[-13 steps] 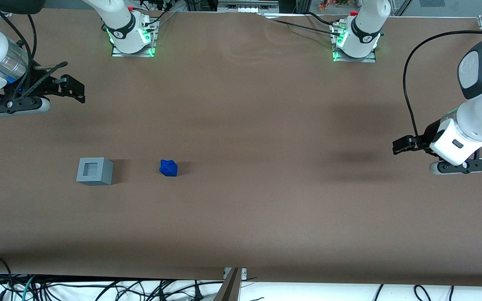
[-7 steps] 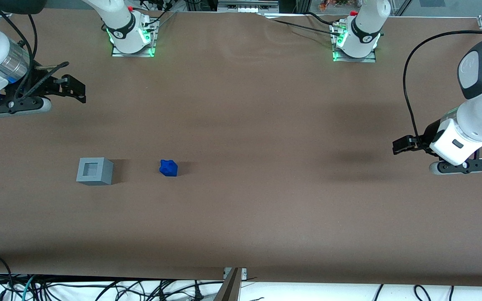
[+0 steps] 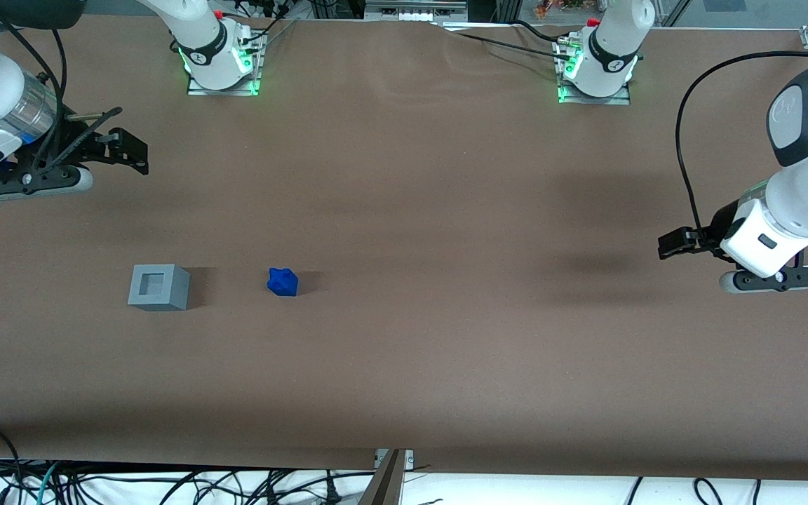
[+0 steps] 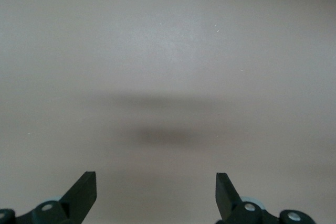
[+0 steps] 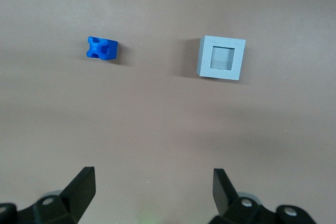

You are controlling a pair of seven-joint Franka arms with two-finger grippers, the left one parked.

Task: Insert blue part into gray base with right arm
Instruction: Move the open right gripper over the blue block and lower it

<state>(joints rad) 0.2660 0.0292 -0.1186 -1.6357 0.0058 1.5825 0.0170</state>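
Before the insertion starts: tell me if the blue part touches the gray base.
Apart. The front view shows bare table between the blue part and gray base; the open hand hovers elsewhere.

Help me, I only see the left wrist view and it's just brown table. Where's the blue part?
Observer: The blue part lies on the table beside the gray base, not touching it.
Operator: Is the base's hole empty?
Observer: Yes, the right wrist view shows its square recess empty.
Operator: And the gripper?
Observer: The gripper hangs open, holding nothing, farther from the front camera than the base.
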